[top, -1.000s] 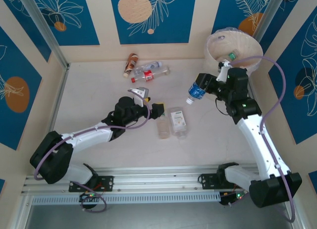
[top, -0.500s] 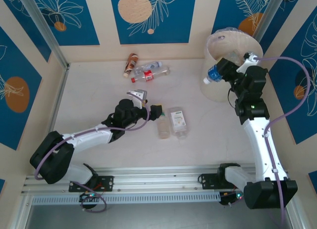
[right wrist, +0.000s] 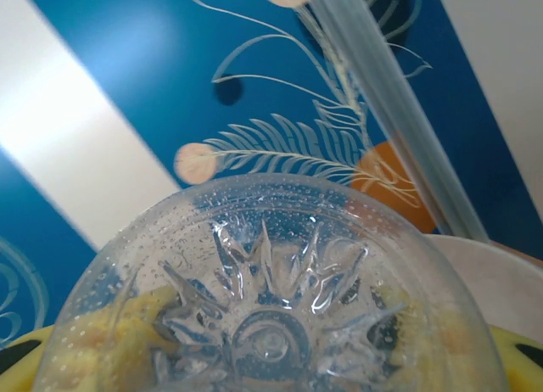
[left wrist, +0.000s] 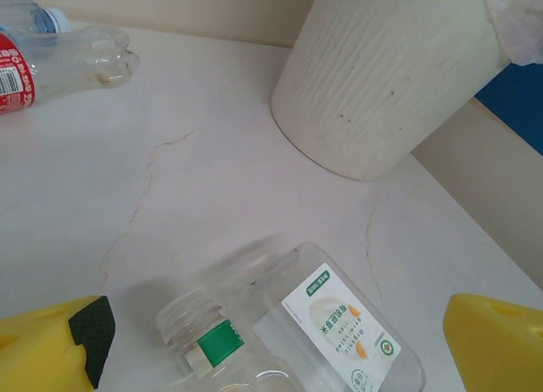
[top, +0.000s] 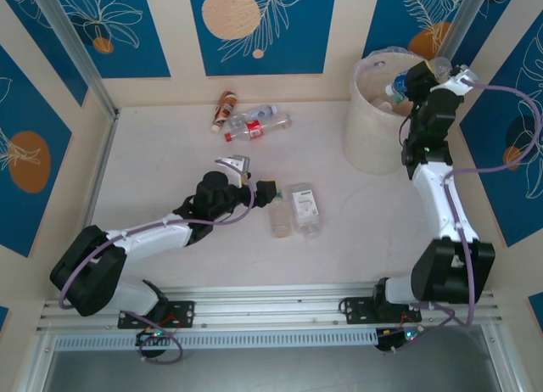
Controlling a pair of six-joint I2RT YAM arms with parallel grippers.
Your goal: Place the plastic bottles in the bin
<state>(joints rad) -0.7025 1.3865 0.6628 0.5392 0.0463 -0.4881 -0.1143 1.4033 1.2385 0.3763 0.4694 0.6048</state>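
**A:** What is nearest to the arms?

**B:** The left gripper (top: pixel 254 176) is low over the pale, thinly veined table (top: pixel 153 154). Its fingers are spread wide and grasp nothing. Just beside it lie a slim bottle (top: pixel 278 216) and a flat-sided bottle (top: pixel 304 208), both of clear plastic.

**A:** Do you see them whole?

**B:** Not from the left wrist. There the flat-sided bottle is cut off by the lower edge. I can make out a ribbed neck, a green band and a white label with an orange fruit. The print is too small to read.

**A:** And farther away?

**B:** Near the back wall lie three bottles close together: a brown bottle (top: pixel 224 110), a red-label bottle (top: pixel 249 129) and a colourless bottle (top: pixel 267 114). I cannot tell if they touch.

**A:** Where is the bin?

**B:** The bin (top: pixel 366 142) stands in the far right corner. It is round and cream-white with fine vertical ribs, and a thin bag is folded over the rim. The right arm hides part of its mouth.

**A:** And the right gripper?

**B:** The right gripper (top: pixel 413 80) is above that mouth, clenched on the held bottle (right wrist: pixel 271 324). The bottle's star-moulded base carries small drops and covers most of the yellow fingers.
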